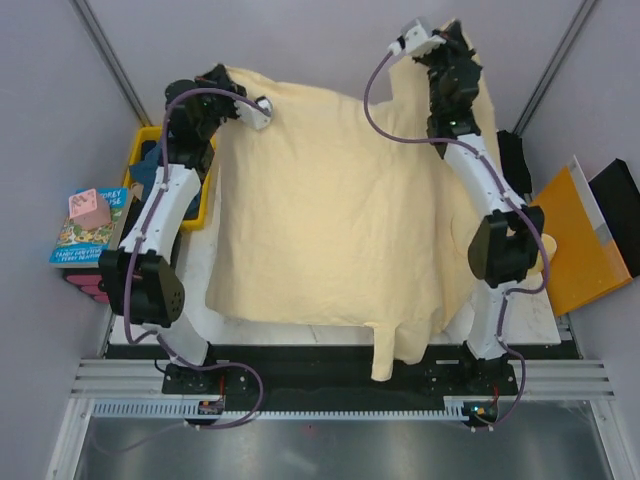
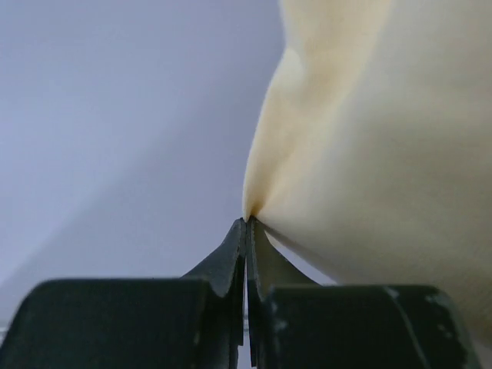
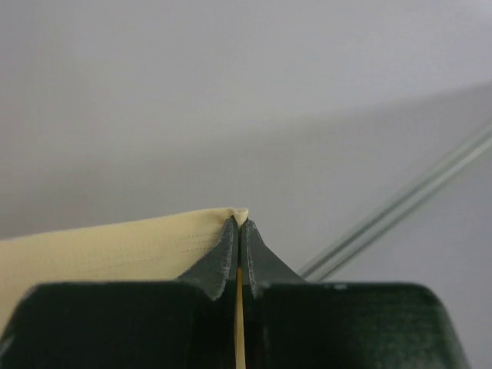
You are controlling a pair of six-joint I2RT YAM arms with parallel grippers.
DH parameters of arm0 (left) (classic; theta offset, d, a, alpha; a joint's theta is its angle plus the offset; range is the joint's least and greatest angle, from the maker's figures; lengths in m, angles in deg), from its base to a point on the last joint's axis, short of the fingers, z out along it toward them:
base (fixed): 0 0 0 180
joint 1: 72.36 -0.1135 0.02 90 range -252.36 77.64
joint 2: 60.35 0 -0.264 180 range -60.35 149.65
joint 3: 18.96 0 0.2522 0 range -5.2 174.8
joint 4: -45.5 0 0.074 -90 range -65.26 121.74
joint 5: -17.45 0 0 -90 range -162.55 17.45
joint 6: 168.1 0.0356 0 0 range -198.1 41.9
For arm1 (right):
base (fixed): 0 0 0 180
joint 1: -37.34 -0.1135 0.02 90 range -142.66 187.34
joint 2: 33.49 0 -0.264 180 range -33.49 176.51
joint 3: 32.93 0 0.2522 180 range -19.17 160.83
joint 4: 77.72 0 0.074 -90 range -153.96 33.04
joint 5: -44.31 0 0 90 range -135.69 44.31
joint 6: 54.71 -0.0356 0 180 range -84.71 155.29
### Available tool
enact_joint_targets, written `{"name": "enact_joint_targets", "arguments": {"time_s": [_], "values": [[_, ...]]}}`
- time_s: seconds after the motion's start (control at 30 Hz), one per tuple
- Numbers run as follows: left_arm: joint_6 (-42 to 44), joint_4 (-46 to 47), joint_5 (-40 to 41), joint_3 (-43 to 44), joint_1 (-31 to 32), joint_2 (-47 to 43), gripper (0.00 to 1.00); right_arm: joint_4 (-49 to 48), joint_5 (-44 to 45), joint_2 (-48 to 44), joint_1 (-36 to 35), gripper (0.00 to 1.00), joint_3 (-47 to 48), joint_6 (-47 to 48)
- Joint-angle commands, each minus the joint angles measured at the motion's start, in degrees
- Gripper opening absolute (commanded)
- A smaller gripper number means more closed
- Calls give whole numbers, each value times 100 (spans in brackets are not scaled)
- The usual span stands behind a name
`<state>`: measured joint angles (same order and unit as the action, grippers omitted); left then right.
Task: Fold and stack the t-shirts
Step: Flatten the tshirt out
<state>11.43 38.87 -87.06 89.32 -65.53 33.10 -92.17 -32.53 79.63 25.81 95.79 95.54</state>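
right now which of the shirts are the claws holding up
The cream-yellow t-shirt, pinched along its far edge by the left claw and the right claw; the dark teal shirt lies in the yellow crate, untouched.

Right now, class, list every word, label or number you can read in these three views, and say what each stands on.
"TERRY DENTON": seemingly, small and soft, along the lower edge of the book cover at the far left of the top view.
Title of the book: large letters, partly under a pink block, too blurred to read.
On the cream t-shirt: no print visible.
Both wrist views: no text.
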Motion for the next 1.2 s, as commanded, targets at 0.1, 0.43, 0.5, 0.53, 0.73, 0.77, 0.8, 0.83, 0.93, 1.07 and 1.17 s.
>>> {"name": "enact_joint_targets", "arguments": {"time_s": [0.1,0.43,0.5,0.53,0.73,0.77,0.8,0.83,0.93,1.07,1.17], "values": [[1250,23,1141,-73,-68,1131,2,-667,-323,1132,133,0,229,188],[2094,2642,2628,357,-33,2835,42,-2128,739,2882,133,68,1575,786],[2173,3089,2628,217,-24,2881,74,-2215,827,2559,133,95,1145,813],[2191,3205,2628,164,-24,2889,99,-2285,915,2392,133,98,621,813],[1875,3347,2909,49,38,2591,100,-2094,1740,1048,160,98,-579,760],[1787,3373,2927,-21,38,2408,100,-2032,1994,897,186,98,-675,673],[1752,3365,2918,-117,29,2293,100,-1726,2075,713,204,98,-911,620],[1708,3399,2857,-257,29,2109,100,-1462,2093,268,212,98,-1062,498],[1348,2711,2103,-1494,-6,977,100,1350,1123,-926,256,91,-1529,-529],[1014,-235,698,-3032,-111,-702,100,5102,-1586,-1880,230,84,-1896,-663],[1118,-433,114,-4015,-129,-1302,100,5799,-2177,-2416,-120,83,-2897,-673]]}}
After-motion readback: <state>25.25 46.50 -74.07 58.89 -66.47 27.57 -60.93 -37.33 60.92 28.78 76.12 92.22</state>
